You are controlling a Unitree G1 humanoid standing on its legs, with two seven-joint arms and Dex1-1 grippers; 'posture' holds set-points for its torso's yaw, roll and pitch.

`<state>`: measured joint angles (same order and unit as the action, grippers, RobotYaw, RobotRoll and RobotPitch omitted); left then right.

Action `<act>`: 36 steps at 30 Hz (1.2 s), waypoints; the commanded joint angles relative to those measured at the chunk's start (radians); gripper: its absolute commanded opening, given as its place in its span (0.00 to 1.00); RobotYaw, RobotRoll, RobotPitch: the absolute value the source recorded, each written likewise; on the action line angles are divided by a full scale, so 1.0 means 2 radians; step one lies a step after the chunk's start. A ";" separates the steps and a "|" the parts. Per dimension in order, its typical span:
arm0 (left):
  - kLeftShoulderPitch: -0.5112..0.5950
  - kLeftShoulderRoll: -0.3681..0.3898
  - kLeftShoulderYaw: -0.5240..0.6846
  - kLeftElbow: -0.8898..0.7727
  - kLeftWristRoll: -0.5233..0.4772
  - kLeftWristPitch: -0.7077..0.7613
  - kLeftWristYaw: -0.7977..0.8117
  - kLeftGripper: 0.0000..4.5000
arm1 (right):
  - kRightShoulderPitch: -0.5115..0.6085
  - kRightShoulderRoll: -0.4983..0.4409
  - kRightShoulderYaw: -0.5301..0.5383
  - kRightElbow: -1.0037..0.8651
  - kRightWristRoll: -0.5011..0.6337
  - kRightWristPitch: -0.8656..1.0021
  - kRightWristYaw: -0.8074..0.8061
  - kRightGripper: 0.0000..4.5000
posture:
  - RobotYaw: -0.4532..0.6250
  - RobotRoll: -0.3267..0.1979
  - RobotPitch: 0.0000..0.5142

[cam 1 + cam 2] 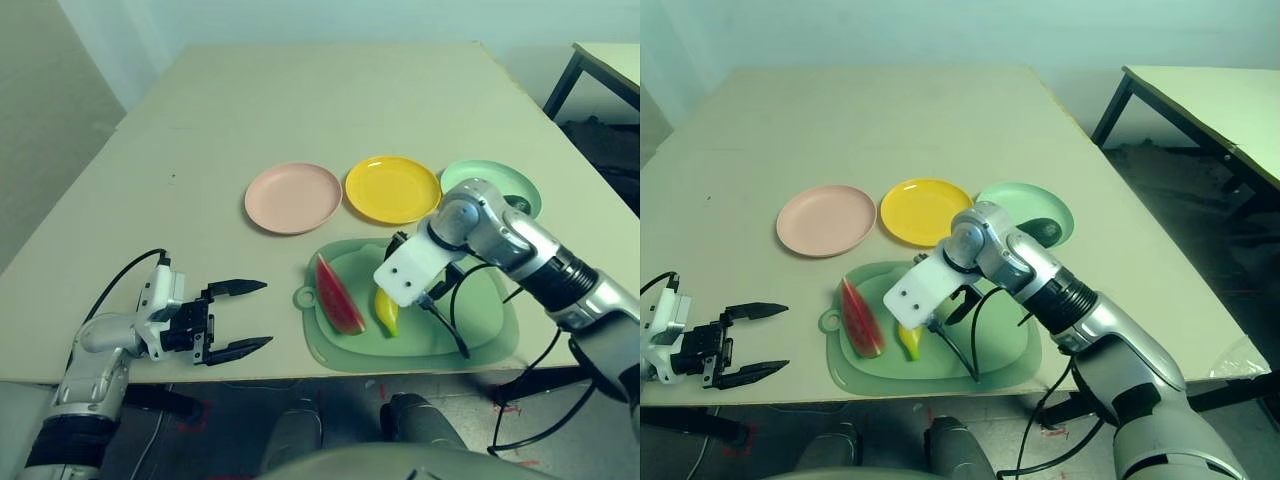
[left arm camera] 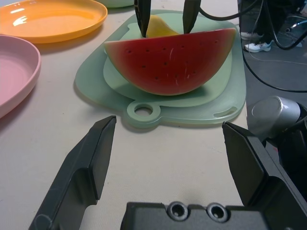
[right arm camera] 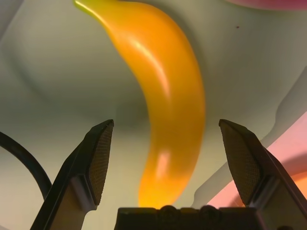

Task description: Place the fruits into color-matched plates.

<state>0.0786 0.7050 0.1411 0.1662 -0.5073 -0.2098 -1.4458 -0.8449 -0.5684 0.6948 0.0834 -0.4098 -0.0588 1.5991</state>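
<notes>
One of three fruits looks settled: the dark green oval toy avocado lies in the round mint green plastic plate, at the two o'clock end of the row on the pale counter; the round shallow yellow plastic plate at twelve o'clock and the round pale pink plastic plate at ten o'clock both sit bare, so two placements are left. The red toy watermelon wedge with green rind stands on its rind on the large rounded-rectangle green mat, toward the mat's nine o'clock side; the curved yellow toy banana lies just beside it at its three o'clock, also on the mat. The right gripper hangs directly over the banana with its two black fingers spread wide, one on each side of the fruit and not yet touching it (a grasp seems to be the step in hand, with the yellow plate as the likely goal); its silver forearm crosses the mat from four o'clock. The left gripper rests low by the counter's eight o'clock edge, fingers apart and holding nothing, pointed toward the watermelon wedge, well apart from it.
</notes>
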 commanded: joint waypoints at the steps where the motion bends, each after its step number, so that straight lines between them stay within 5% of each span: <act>1: 0.002 0.000 -0.005 -0.010 0.007 0.002 0.003 1.00 | -0.005 0.005 0.005 0.003 -0.005 -0.005 -0.006 0.99 | 0.43 0.62 0.14; 4: -0.002 0.001 -0.005 -0.013 0.006 0.005 0.006 1.00 | -0.003 0.004 0.005 -0.002 -0.003 -0.003 -0.002 0.86 | 0.43 0.62 0.14; 11: -0.007 0.001 -0.004 -0.014 0.005 0.010 0.010 1.00 | -0.003 0.000 0.002 0.002 -0.002 0.003 0.002 0.36 | 0.43 0.62 0.14; 26: -0.010 0.000 -0.007 -0.005 0.007 0.007 0.008 1.00 | -0.026 -0.080 0.031 -0.001 0.053 -0.043 0.008 0.37 | 0.42 0.62 0.14; 36: -0.011 0.003 -0.006 0.014 0.012 -0.007 -0.003 1.00 | -0.172 0.057 -0.016 0.246 0.036 -0.057 -0.073 0.37 | 0.43 0.62 0.14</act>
<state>0.0473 0.7067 0.1351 0.1825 -0.5004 -0.2120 -1.4427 -1.1647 -0.4670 0.6900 0.5014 -0.3248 -0.1585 1.4905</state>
